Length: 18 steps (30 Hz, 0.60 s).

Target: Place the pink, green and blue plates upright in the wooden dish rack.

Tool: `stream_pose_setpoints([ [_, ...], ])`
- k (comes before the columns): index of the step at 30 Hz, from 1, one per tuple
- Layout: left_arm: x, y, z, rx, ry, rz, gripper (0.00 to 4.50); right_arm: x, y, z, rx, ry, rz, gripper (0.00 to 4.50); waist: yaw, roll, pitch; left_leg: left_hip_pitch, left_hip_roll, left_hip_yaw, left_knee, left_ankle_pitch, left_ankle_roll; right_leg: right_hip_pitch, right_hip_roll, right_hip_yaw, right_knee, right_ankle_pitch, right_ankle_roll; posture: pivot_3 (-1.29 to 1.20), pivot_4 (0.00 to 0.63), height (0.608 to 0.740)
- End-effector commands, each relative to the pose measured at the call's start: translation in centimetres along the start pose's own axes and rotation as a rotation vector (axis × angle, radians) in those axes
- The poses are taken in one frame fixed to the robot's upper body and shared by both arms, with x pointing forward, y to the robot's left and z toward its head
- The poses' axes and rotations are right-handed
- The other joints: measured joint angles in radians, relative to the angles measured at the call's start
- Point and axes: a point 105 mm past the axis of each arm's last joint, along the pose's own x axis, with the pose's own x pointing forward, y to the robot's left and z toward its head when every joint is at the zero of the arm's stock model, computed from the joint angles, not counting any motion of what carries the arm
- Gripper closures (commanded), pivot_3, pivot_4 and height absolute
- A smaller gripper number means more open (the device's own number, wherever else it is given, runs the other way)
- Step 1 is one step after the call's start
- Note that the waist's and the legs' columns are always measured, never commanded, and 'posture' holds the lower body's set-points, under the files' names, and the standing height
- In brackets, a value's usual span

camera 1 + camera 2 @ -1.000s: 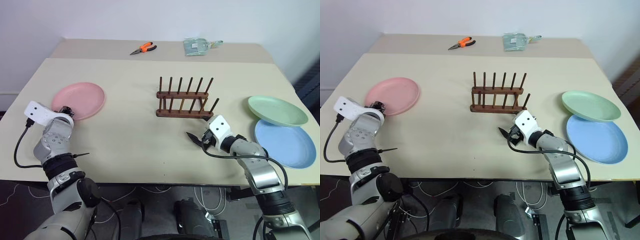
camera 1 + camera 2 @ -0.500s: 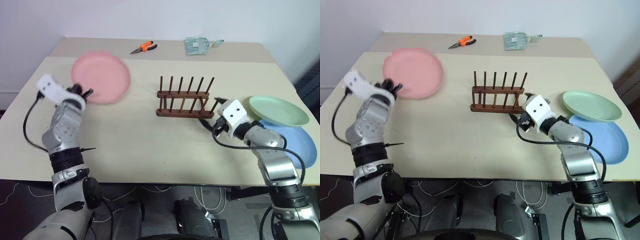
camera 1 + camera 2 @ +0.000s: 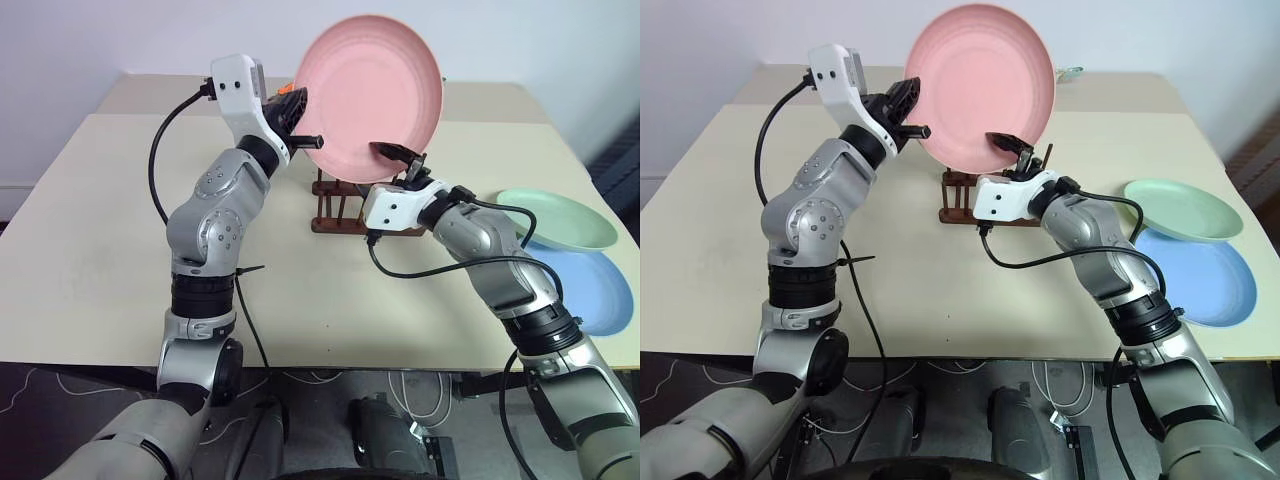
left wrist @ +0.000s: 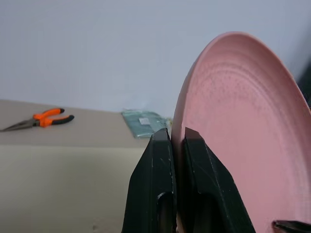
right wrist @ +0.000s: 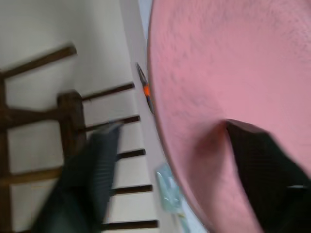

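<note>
Left hand (image 3: 297,122): raised above the surface (image 3: 120,220), fingers (image 4: 154,179) clamped together on the left rim of the pink plate (image 3: 368,95).

Pink plate: held upright in the air, face toward the camera, above the wooden dish rack (image 3: 340,212).

Pliers (image 4: 39,119): orange-handled, lying on the far part of the surface, well behind the rack.

Wooden dish rack: mid-surface, pegs upright, partly hidden behind the plate and the right arm.

Right hand (image 3: 408,163): at the plate's lower edge, fingers (image 5: 90,179) apart, one on each side of the rim; contact cannot be told.

Green plate (image 3: 556,221): flat at the right edge, overlapping the blue plate (image 3: 590,290) nearer the front.
</note>
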Motion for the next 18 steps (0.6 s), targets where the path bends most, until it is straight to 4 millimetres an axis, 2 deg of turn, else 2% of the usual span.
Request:
stream_pose_setpoints([
  [1,-0.4,-0.8,1.2,-0.049,-0.048,-0.027,4.5,-0.1,-1.1,0.0,-0.057,-0.003,-0.054,3.21,0.0,0.0,0.0,0.0,0.0,0.0,0.0,0.0,0.0,0.0,0.0,0.0,0.0,0.0,0.0,0.0,0.15,0.74],
  [2,-0.4,-0.7,1.1,-0.066,-0.044,-0.023,4.5,-0.1,-1.1,0.0,-0.064,-0.001,-0.058,3.72,0.0,0.0,0.0,0.0,0.0,0.0,0.0,0.0,0.0,0.0,0.0,0.0,0.0,0.0,0.0,0.0,0.15,0.74],
  [3,-0.5,-0.7,1.0,-0.092,-0.041,-0.027,4.16,-0.1,-1.1,0.0,-0.067,-0.003,-0.064,4.28,0.0,0.0,0.0,0.0,0.0,0.0,0.0,0.0,0.0,0.0,0.0,0.0,0.0,0.0,0.0,0.0,0.15,0.74],
  [4,-0.5,-0.7,0.9,-0.125,-0.036,-0.032,3.78,-0.1,-1.1,0.0,-0.067,-0.006,-0.07,4.5,0.0,0.0,0.0,0.0,0.0,0.0,0.0,0.0,0.0,0.0,0.0,0.0,0.0,0.0,0.0,0.0,0.15,0.74],
  [6,-0.5,-0.4,1.2,-0.183,-0.05,-0.027,3.01,-0.2,-1.2,0.2,-0.07,-0.011,-0.083,4.5,0.0,0.0,0.0,0.0,0.0,0.0,0.0,0.0,0.0,0.0,0.0,0.0,0.0,0.0,0.0,0.0,0.15,0.74],
  [8,-0.6,0.4,3.0,-0.226,-0.138,-0.001,2.03,-0.3,-1.4,0.1,-0.073,0.0,-0.103,4.5,0.0,0.0,0.0,0.0,0.0,0.0,0.001,0.0,0.0,0.0,0.0,0.0,0.0,0.0,0.0,0.0,0.15,0.74],
  [11,-1.1,4.0,5.7,-0.108,-0.272,0.153,0.65,-0.8,-2.1,-0.7,-0.009,0.03,-0.15,4.5,-0.002,0.0,0.0,0.0,0.0,0.0,0.001,0.0,0.0,0.0,0.0,0.0,0.0,0.0,0.0,0.0,0.15,0.74],
  [12,-1.4,5.2,6.3,-0.022,-0.296,0.199,0.65,-1.2,-2.5,-1.1,0.035,0.042,-0.173,4.5,-0.003,0.0,0.0,0.0,0.0,0.0,0.001,0.0,0.0,0.0,0.0,0.0,0.0,0.0,0.0,0.0,0.15,0.74],
  [14,-1.9,6.8,6.3,0.268,-0.265,0.228,0.65,-2.1,-3.7,-1.7,0.147,0.049,-0.232,4.5,-0.007,0.0,0.0,0.001,0.0,0.0,0.0,0.0,0.0,0.0,0.001,0.0,0.001,0.0,0.0,0.0,0.15,0.74],
  [16,-2.1,7.7,4.5,0.511,-0.164,0.18,0.65,-3.1,-4.7,-1.7,0.322,0.009,-0.285,4.5,-0.006,0.001,0.0,0.001,0.0,0.0,-0.001,0.0,0.0,0.0,0.001,0.001,0.001,0.0,0.0,0.0,0.15,0.74],
  [18,-2.7,7.3,1.8,0.541,-0.071,0.033,0.65,-4.2,-5.8,-1.2,0.544,-0.067,-0.34,4.5,-0.003,0.001,0.0,0.001,0.0,0.0,-0.001,0.0,0.0,0.001,0.001,0.001,0.0,0.0,0.0,0.0,0.15,0.74],
])
